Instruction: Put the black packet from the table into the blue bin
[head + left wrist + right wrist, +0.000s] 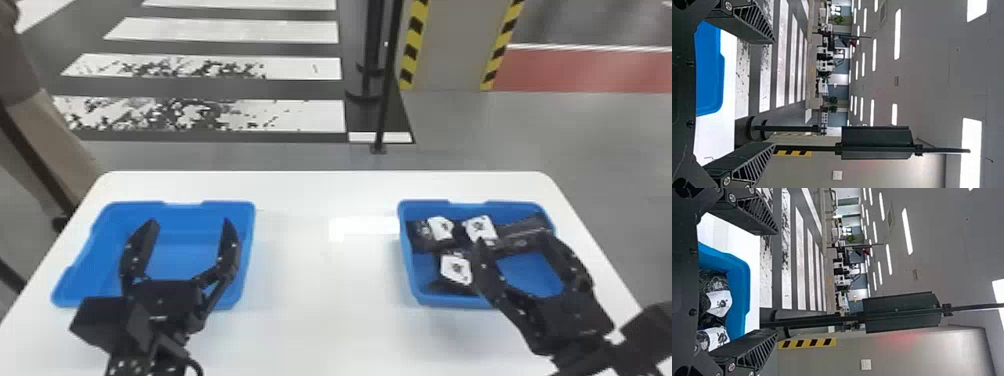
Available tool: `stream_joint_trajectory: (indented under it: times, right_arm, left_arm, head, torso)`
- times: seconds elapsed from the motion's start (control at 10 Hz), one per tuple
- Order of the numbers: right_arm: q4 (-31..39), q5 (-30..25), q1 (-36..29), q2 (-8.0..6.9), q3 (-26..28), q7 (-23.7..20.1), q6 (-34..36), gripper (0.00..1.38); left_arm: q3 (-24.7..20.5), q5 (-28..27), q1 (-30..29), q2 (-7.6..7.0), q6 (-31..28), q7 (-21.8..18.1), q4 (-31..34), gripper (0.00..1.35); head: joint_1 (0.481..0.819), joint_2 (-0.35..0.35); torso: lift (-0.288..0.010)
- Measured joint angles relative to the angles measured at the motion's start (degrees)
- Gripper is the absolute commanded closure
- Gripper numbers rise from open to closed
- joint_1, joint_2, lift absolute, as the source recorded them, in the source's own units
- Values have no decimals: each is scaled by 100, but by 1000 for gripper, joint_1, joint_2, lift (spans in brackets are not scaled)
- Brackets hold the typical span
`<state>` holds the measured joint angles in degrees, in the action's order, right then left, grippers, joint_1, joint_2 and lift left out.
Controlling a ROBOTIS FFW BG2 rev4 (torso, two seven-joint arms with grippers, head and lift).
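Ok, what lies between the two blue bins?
Only white tabletop, seen in the head view, with a bright glare patch reaching toward the right bin. No packet lies on that stretch.

The high head view faces forward and down over the smooth white table (pixel 320 300); the wrist views, close above the blue rectangular plastic bins (pixel 185 245), face the far room; all share the white-striped grey floor (pixel 225 30).
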<state>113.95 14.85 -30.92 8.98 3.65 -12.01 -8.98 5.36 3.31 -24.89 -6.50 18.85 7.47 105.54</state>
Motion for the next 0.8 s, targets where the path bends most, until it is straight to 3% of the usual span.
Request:
stream_joint_trajectory:
  times: [0.8]
  right_arm:
    - [16,-12,15,6,-17,-3,54,130]
  left_arm:
    - [12,0,-6,-9,0,0,0,101]
  head:
    - [695,-23]
  torso:
    - [-110]
